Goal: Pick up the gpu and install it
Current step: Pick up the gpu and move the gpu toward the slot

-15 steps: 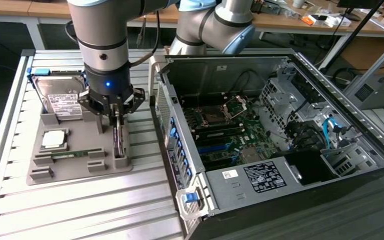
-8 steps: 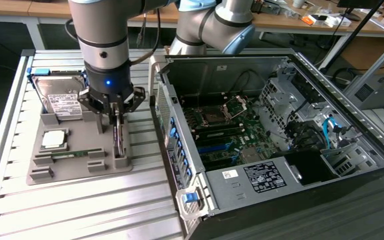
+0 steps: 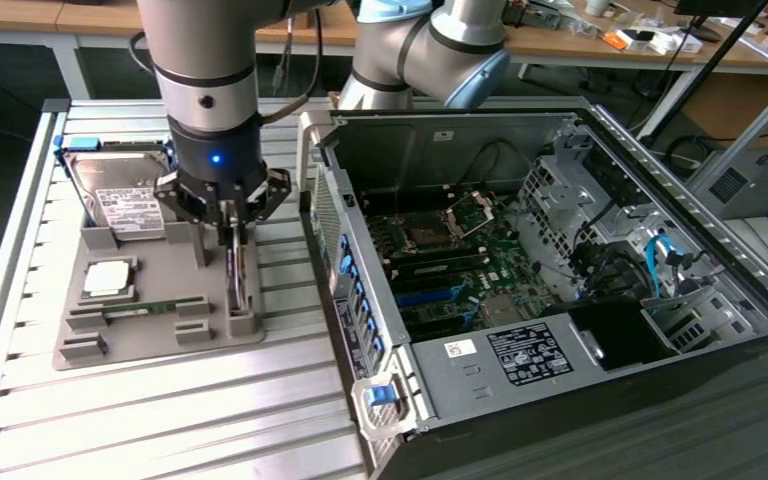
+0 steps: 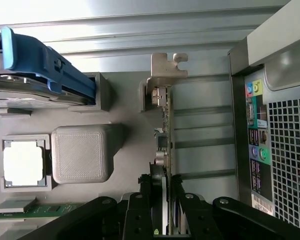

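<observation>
On the grey tray (image 3: pixel 157 345) the gpu (image 4: pixel 165 132) stands on edge, its top clamped by the pincer (image 4: pixel 166 185).

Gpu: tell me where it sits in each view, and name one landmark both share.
Exterior view: gpu stands on edge in the grey holder, beneath the arm.
Wrist view: gpu seen edge-on, with the computer case alongside.
Shared landmark: the hard drive with its blue rail.
</observation>
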`<state>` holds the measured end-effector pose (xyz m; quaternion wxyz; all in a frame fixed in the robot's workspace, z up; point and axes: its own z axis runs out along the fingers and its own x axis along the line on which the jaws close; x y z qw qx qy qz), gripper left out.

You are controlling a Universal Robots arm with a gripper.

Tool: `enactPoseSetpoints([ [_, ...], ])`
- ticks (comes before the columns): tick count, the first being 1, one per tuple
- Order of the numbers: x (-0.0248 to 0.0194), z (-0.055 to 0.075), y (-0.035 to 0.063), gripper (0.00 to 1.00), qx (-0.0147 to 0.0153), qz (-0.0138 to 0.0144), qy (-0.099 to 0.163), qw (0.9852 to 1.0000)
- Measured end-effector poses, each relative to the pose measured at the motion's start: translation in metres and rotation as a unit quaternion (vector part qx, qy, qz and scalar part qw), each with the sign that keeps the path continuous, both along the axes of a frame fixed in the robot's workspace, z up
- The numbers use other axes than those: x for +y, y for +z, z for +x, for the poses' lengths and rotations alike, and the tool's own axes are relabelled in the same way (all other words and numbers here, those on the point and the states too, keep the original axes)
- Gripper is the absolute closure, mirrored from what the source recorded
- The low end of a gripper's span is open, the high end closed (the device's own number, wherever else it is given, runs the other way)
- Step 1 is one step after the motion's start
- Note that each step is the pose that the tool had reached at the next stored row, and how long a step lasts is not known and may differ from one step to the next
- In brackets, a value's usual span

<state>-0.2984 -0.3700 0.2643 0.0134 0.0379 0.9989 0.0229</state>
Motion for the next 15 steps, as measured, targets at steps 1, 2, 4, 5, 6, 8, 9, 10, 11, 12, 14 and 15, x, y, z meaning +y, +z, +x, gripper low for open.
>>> enactPoseSetpoints([
  [1,0.0,0.0,0.0014,0.73,0.0,0.0,0.0,1.0],
  [2,0.0,0.0,0.0037,0.73,0.0,0.0001,0.0,1.0],
  [4,0.0,0.0,0.0065,0.73,-0.0001,0.0001,0.0,1.0],
  [5,0.0,0.0,0.0085,0.73,0.0,0.0,0.0,1.0],
  [6,0.0,0.0,0.0098,0.73,0.0,0.0,0.0,1.0],
  [8,0.0,0.0,0.0123,0.73,0.0,0.0001,0.0,1.0],
  [9,0.0,0.0,0.0137,0.73,0.0,0.0001,0.0,1.0],
  [10,0.0,0.0,0.0148,0.73,0.0,0.0002,0.0,1.0],
  [11,0.0,0.0,0.0161,0.73,-0.0001,0.0002,0.0,1.0],
  [12,0.0,0.0,0.0174,0.73,-0.0001,0.0003,0.0,1.0],
  [14,0.0,0.0,0.0194,0.73,0.0,0.0003,0.0,1.0],
  [15,0.0,0.0,0.0205,0.73,0.0,0.0004,0.0,1.0],
])
